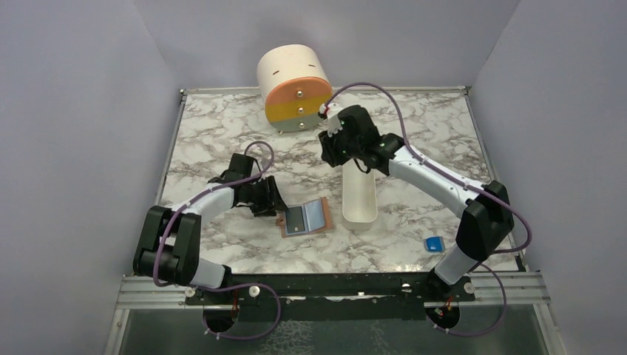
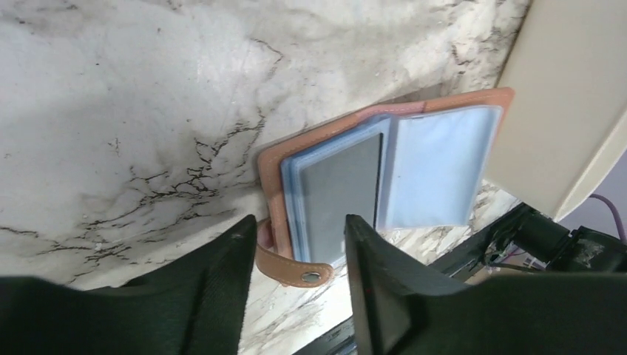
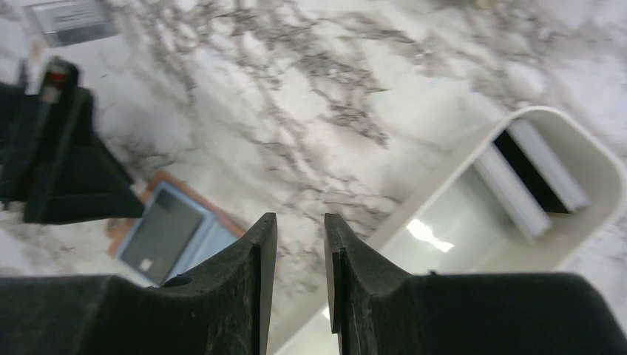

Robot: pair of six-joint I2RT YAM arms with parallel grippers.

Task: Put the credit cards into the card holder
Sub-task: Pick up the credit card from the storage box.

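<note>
The tan card holder point(image 1: 304, 219) lies open on the marble, snap strap point(image 2: 297, 268) toward my left arm. A dark grey credit card point(image 2: 341, 186) sits in its left sleeve, and the right sleeve point(image 2: 432, 166) is pale blue. My left gripper point(image 2: 299, 222) is open at the holder's strap edge, the strap lying loose between the fingers. My right gripper point(image 3: 299, 218) hovers open with a narrow gap and nothing in it, over the far end of the white tray point(image 3: 458, 151). A black credit card point(image 3: 526, 168) stands on edge in the tray between two light cards.
The long white tray point(image 1: 360, 203) lies just right of the holder. A cream cylinder with an orange front point(image 1: 294, 89) stands at the back centre. A small blue block point(image 1: 433, 243) rests near the right arm's base. The table's edges have raised rails.
</note>
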